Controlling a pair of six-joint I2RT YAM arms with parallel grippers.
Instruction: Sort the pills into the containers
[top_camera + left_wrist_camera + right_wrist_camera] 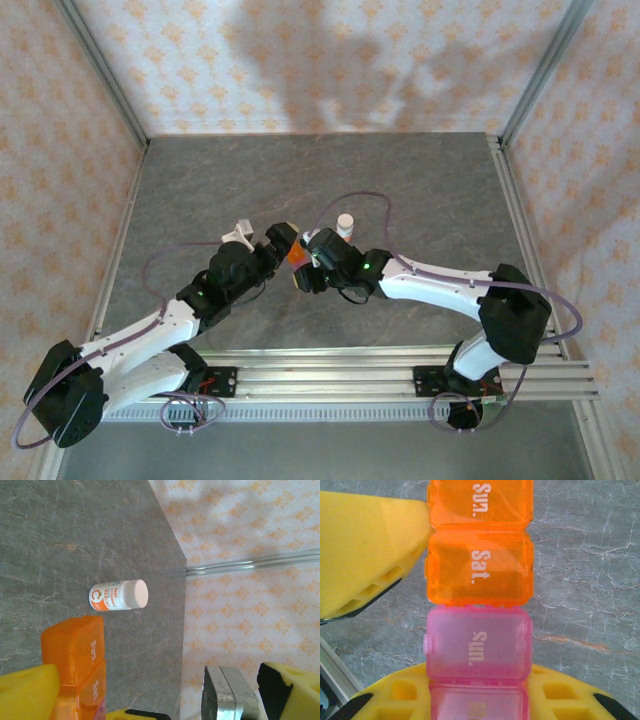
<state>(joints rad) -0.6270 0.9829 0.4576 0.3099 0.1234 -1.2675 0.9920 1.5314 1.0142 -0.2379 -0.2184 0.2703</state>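
The containers (479,570) are one strip of joined cells, orange "Sun." and "Sat." then pink, held above the grey table with lids shut. My right gripper (477,692) is shut on the pink end, a yellow foam finger on each side of it. The orange end (75,650) shows in the left wrist view, and where both arms meet (298,258) in the top view. My left gripper (160,685) stands open, with one foam finger (365,550) touching the side of the orange cells and the other far off. From above, the left gripper (275,245) and right gripper (306,268) face each other.
A small white bottle with an orange band (119,595) stands upright just beyond the strip; the top view has this bottle (345,224) behind the grippers. A silvery metal piece (227,695) sits by my left gripper's far finger. Patterned walls (320,60) enclose the grey table (430,190).
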